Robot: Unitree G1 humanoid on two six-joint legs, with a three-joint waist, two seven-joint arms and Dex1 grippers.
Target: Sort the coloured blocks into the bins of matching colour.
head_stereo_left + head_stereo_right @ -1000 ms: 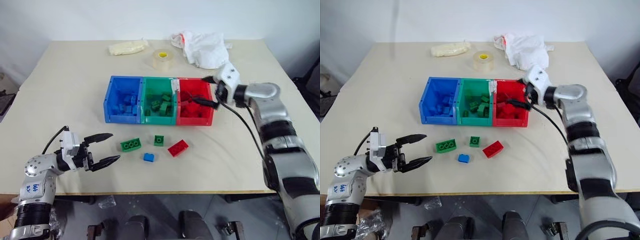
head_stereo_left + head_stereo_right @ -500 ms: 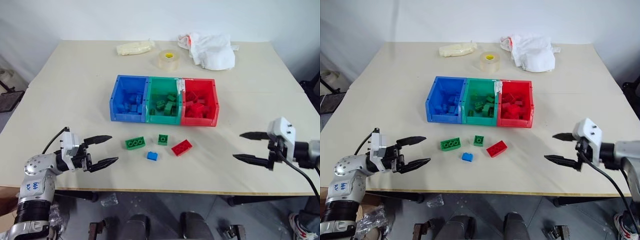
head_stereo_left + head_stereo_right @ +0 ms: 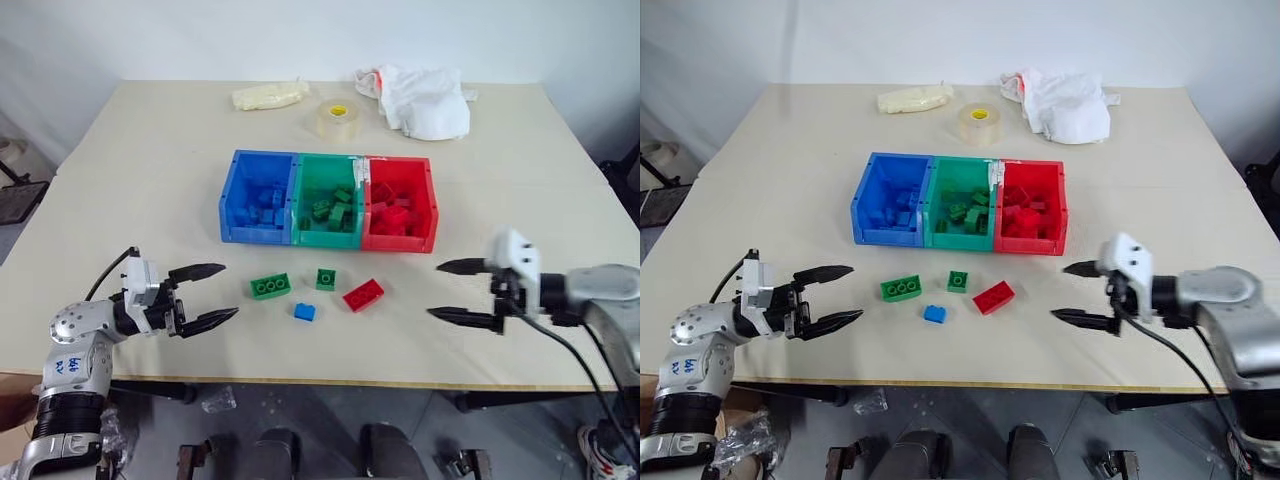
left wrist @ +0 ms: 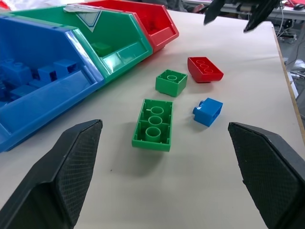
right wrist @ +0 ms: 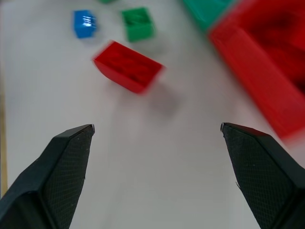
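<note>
Three joined bins stand mid-table: blue (image 3: 258, 196), green (image 3: 329, 198) and red (image 3: 400, 203), each holding bricks of its own colour. In front of them lie loose blocks: an oblong green one (image 3: 270, 286), a small square green one (image 3: 325, 279), an oblong red one (image 3: 363, 294) and a small blue one (image 3: 305, 311). My left gripper (image 3: 211, 296) is open and empty, hovering left of the oblong green block. My right gripper (image 3: 447, 292) is open and empty, right of the red block and in front of the red bin.
At the back of the table lie a clear tape roll (image 3: 333, 117), a crumpled white cloth (image 3: 422, 99) and a pale yellowish bag (image 3: 267, 94). The table's front edge (image 3: 330, 382) runs just under both grippers.
My right gripper has pulled back from over the red bin to the front right of the table, then shifted left toward the red block. The camera shifted early on. The left gripper stayed put.
</note>
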